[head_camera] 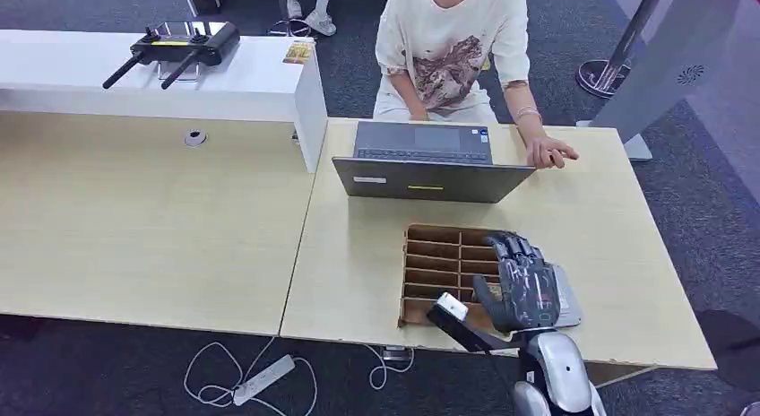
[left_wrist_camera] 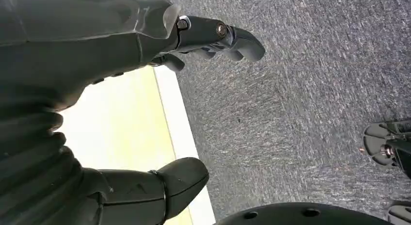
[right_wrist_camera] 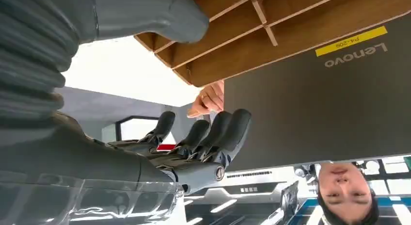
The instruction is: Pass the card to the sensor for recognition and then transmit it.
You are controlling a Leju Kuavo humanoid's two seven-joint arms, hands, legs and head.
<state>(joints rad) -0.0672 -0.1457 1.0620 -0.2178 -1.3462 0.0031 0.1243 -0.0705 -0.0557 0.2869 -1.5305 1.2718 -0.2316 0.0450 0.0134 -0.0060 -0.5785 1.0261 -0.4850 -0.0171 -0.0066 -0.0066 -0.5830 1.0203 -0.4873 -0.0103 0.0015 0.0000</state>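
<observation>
My right hand (head_camera: 524,281) hovers over the right side of a wooden divided box (head_camera: 435,255) near the table's front edge. Its fingers are stretched out and apart, with nothing between them, and they hide the compartments beneath. In the right wrist view the same hand (right_wrist_camera: 194,142) is spread wide with the box (right_wrist_camera: 271,36) just beyond it. A flat grey device (head_camera: 567,299) lies against the box's right side, partly under my hand. My left hand (left_wrist_camera: 121,50) hangs beside the table edge (left_wrist_camera: 179,133) over carpet, holding nothing, with fingers and thumb apart.
A grey laptop (head_camera: 430,178) stands open just behind the box, facing a seated person (head_camera: 453,48) whose hand (head_camera: 548,151) rests on the table beside it. A white counter with a black antenna device (head_camera: 179,44) stands at back left. A power strip (head_camera: 264,380) lies on the floor.
</observation>
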